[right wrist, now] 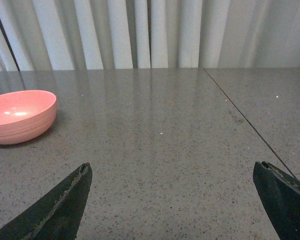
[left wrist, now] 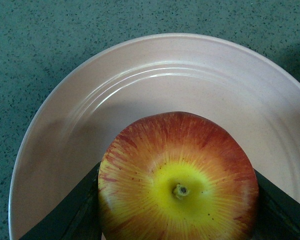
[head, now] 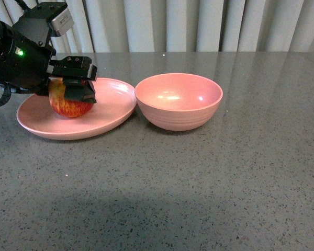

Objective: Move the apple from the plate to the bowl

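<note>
Bare grey table (head: 199, 198) lies nearest. Far left: left gripper (head: 72, 93) clenched on the apple (head: 68, 109), fingers (left wrist: 75, 210) flush to both flanks; the fruit sits on or just off the plate (head: 112, 104), cannot tell which. Bowl (head: 179, 112) just beside the plate's right rim. Lift clear of both rims, carry right, lower well into the bowl before letting go. Right gripper (right wrist: 171, 169) spread wide, holding nothing, right of the bowl.

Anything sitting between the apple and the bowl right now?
Front view: only bare plate between apple and bowl, nothing else.
</note>
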`<act>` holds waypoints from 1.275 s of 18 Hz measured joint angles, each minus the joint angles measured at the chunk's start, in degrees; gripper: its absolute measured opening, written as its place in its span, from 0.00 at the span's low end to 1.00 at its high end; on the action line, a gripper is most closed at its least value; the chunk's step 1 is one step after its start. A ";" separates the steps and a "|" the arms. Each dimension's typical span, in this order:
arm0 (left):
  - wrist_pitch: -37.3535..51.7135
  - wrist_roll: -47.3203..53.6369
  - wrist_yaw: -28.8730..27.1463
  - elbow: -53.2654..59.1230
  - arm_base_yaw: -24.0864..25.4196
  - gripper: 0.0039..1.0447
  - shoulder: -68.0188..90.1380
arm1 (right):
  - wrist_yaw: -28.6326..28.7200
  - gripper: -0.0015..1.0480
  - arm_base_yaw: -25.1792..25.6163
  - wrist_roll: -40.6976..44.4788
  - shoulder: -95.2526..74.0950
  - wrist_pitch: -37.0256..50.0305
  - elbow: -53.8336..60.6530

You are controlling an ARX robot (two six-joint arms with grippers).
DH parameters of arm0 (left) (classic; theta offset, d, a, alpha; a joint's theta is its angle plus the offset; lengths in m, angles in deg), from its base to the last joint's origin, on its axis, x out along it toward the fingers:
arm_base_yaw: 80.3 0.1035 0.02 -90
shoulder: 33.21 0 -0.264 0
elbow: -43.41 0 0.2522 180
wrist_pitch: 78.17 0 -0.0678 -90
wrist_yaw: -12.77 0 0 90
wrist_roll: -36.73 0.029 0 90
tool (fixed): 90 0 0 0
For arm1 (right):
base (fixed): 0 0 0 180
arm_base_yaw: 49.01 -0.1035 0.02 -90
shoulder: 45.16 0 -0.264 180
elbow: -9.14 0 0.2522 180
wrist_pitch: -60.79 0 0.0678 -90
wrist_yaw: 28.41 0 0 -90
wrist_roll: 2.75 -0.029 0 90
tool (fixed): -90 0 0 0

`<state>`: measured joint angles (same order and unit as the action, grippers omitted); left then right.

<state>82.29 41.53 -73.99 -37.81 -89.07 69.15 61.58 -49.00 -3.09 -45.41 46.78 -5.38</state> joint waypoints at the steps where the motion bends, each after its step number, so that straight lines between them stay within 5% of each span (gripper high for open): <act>1: -0.55 0.22 -0.48 -0.15 0.00 0.65 -0.42 | 0.02 0.94 0.00 0.00 0.00 0.02 0.00; 6: -2.86 1.70 -1.33 -6.03 -0.94 0.65 -7.06 | 0.02 0.94 0.00 0.00 0.00 0.00 0.00; 15: -3.74 0.48 -0.76 -8.92 -15.85 0.65 -10.43 | 0.02 0.94 0.00 0.00 0.00 0.00 0.00; 23: -2.62 -3.06 -2.03 -11.52 -20.55 0.65 -0.85 | 0.02 0.94 0.00 0.00 0.00 0.00 0.00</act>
<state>79.66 38.47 -76.02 -49.33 -109.62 68.30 61.60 -49.00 -3.09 -45.41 46.78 -5.38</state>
